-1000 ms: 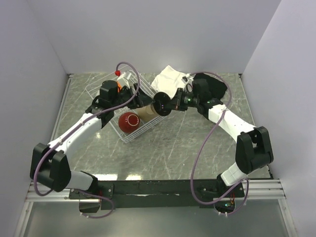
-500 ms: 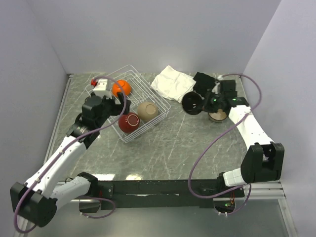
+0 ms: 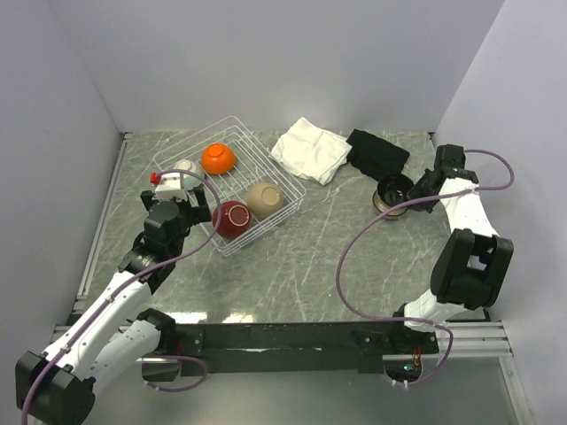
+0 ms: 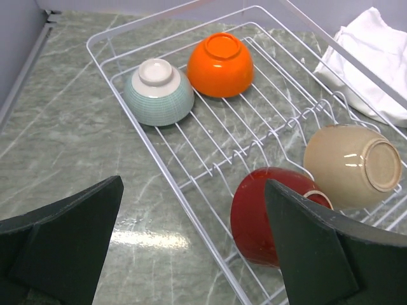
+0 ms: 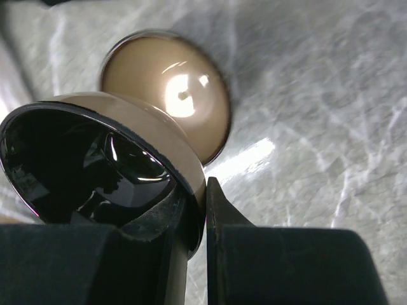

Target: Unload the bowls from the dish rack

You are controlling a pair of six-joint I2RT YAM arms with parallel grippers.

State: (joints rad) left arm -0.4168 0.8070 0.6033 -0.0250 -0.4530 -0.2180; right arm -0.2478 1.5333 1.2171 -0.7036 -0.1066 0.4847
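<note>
Right end effector (image 5: pixel 203 210) pinches the rim of a dark-glazed round ceramic bowl (image 5: pixel 82 165) tilted over a tan bowl (image 5: pixel 172 89) on the desk (image 3: pixel 301 257); left end effector (image 4: pixel 194 187) gapes wide at the edge of the white wire dish rack (image 4: pixel 166 170) holding pale blue-green bowl (image 4: pixel 159 92), orange bowl (image 4: pixel 220 65), red bowl (image 4: pixel 261 216), beige bowl (image 4: pixel 350 165)

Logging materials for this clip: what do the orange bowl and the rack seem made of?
Orange bowl: likely glazed ceramic, smooth with soft highlights. Dish rack: thin rods, white coated, probably metal wire.
</note>
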